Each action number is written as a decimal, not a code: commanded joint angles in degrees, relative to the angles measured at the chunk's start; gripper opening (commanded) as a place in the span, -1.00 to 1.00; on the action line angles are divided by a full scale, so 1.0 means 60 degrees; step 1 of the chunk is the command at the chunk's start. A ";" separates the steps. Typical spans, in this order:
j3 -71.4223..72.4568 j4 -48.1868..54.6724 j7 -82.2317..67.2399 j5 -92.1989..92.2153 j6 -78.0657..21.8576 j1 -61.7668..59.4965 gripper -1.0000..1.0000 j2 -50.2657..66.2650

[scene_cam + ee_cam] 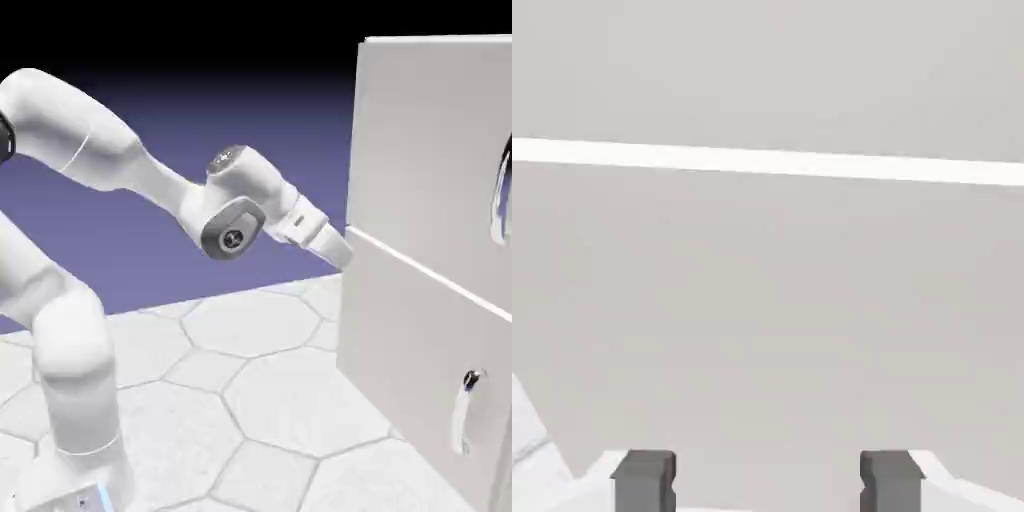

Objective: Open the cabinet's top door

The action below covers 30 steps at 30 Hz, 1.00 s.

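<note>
White arm (pixel 120 170) reaching right from lower left, gripper (pixel 340 247) right up at the cabinet (pixel 420 330), by the seam beneath the top door (pixel 420 160). Fingers hard to make out. Curved silver handle (pixel 498 195) well apart at far right; smaller handle (pixel 464 410) on lower panel (pixel 400 370).
</note>
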 commanded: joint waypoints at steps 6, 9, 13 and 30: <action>-0.1328 0.0684 -0.2493 -0.2001 -0.0038 0.1099 0.00 -0.0793; -0.1991 0.1025 -0.3739 -0.3001 -0.0057 0.1648 0.00 -0.1189; -0.2876 0.1481 -0.5400 -0.4335 -0.0082 0.2380 0.00 -0.1718; -0.6638 0.3418 -1.2462 -1.0004 -0.0190 0.5492 0.00 -0.3964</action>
